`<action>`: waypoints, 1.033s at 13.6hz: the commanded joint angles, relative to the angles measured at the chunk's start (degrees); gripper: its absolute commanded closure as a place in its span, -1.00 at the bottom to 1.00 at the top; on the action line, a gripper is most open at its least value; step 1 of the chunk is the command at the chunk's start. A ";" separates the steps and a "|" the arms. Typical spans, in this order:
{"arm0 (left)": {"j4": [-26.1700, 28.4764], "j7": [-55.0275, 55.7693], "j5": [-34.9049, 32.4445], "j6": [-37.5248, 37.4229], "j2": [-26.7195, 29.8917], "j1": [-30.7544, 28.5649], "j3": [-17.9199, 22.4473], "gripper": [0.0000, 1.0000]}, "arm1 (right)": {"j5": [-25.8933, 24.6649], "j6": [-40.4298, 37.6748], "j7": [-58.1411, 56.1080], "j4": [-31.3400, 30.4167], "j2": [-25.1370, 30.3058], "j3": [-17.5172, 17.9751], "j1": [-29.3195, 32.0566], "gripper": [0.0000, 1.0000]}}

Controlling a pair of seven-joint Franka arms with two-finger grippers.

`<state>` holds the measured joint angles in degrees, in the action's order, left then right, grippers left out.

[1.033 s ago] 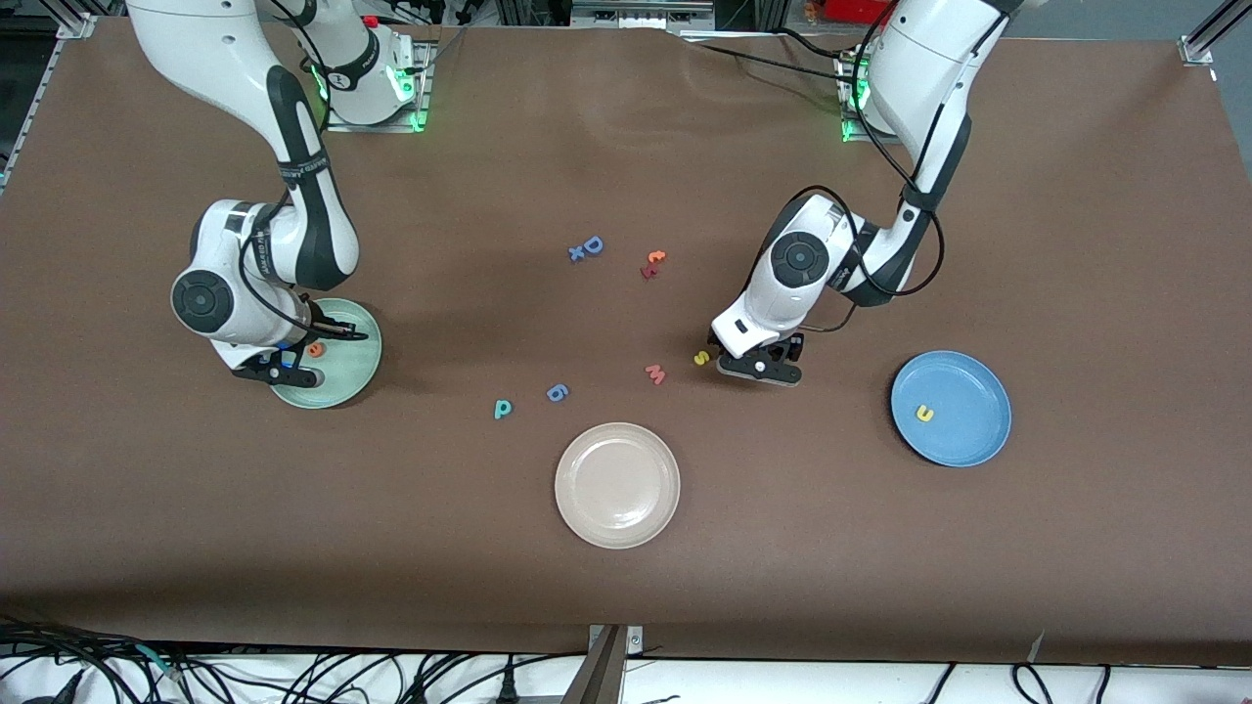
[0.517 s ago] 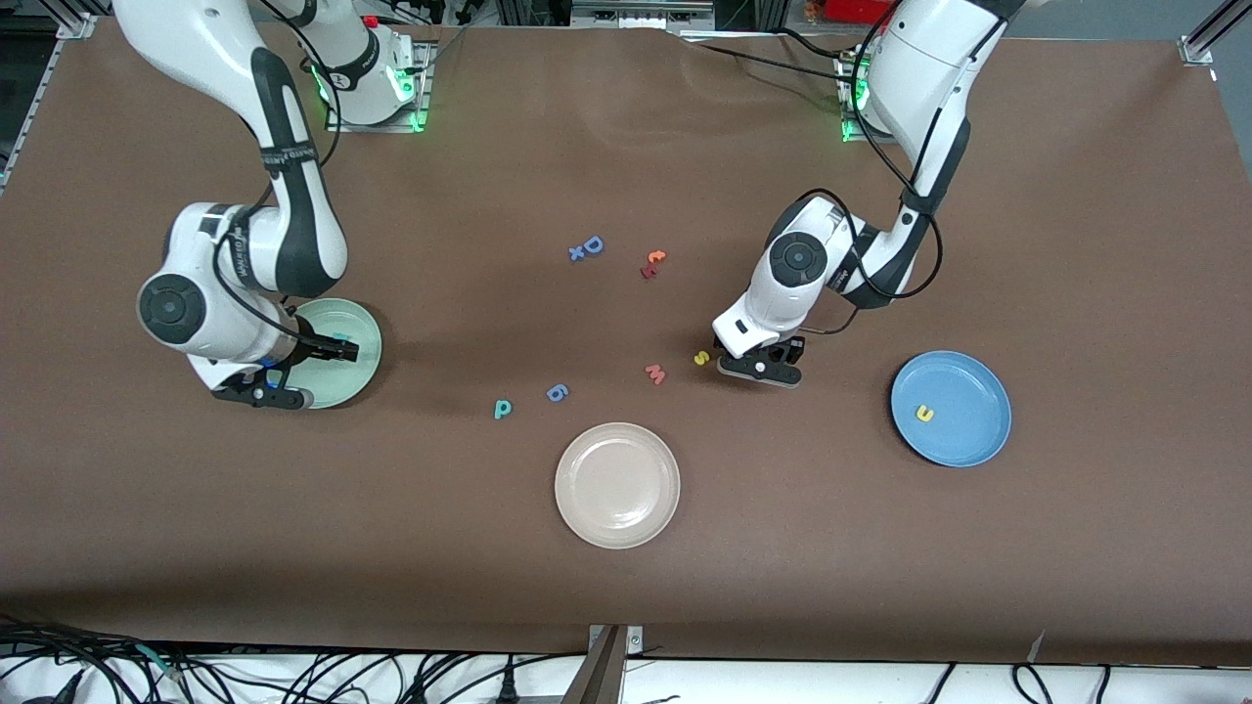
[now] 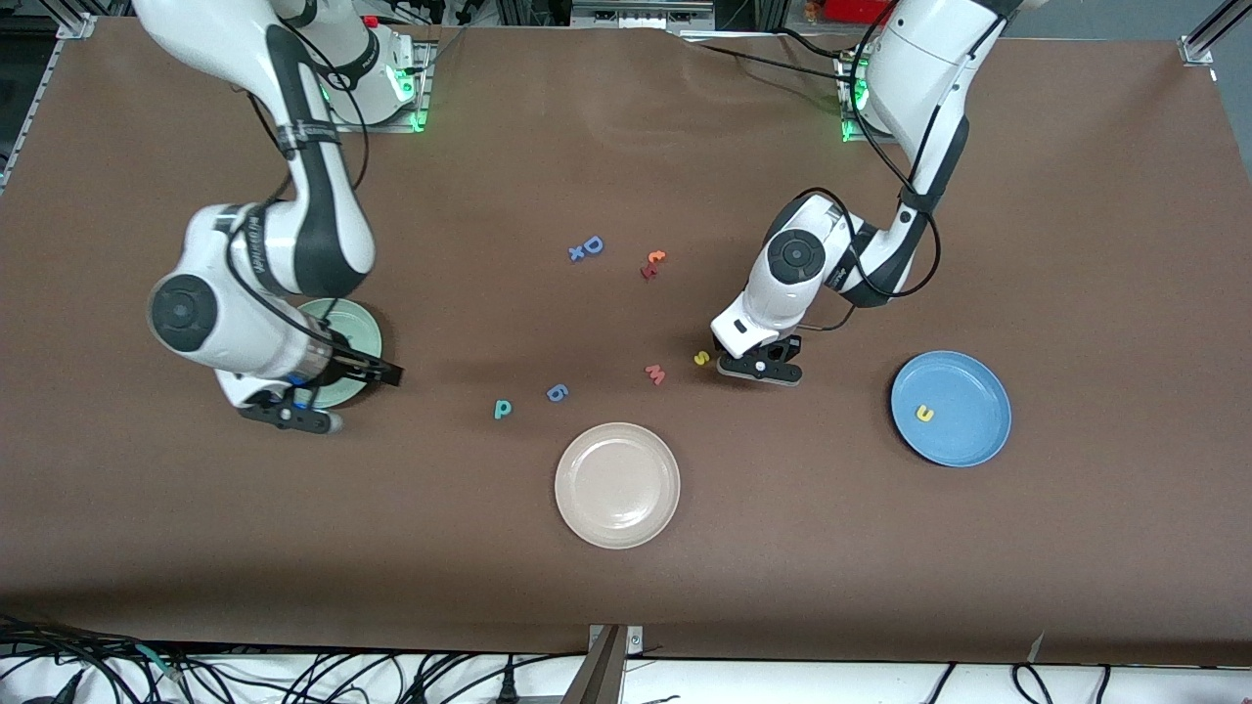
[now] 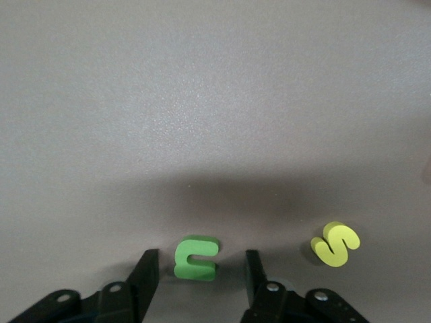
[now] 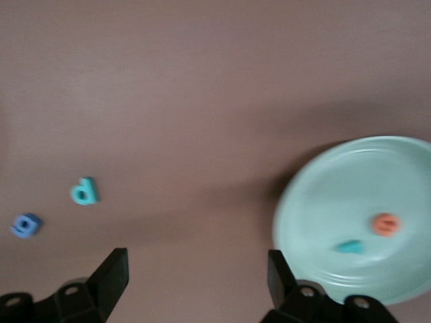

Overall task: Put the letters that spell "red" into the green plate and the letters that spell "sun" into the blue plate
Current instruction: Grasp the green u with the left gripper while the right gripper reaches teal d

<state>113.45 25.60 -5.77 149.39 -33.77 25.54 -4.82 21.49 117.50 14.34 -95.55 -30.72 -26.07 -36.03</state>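
Two steps are in hand at once. The left claw (image 4: 199, 269) sits low on the bench (image 3: 782, 548), its fingers standing either side of the green n (image 4: 196, 258) with a gap on each side, so nothing is pinched yet. The yellow s (image 3: 701, 358) lies just beside it. The yellow u (image 3: 923, 413) already rests in the blue plate (image 3: 968, 440).

The right claw (image 5: 195, 282) is spread wide and empty over the bench at the edge of the green plate (image 5: 323, 202), which holds the orange e (image 5: 386, 223) and the teal r (image 5: 350, 247). The teal d (image 3: 503, 408) lies on the bench near the blue 6-like letter (image 3: 557, 392), between the green plate and the beige plate (image 3: 617, 484).

Judging from this, "red" lacks only the d, and "sun" lacks the n and s. The left claw's next move calls for closing squarely on the thin n, lifting it, then carrying it over the blue plate. The right claw needs to travel to the d and avoid the 6.
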 commanded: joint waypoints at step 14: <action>0.54 1.47 -2.22 0.55 0.11 -0.05 0.34 0.61 | 1.53 24.52 18.44 3.18 -15.60 10.43 -2.46 -0.84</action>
<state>113.45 25.79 -5.78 149.39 -33.48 25.57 -4.72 22.16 141.51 31.89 -94.20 -44.99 -15.42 -38.15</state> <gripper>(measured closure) 0.727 0.040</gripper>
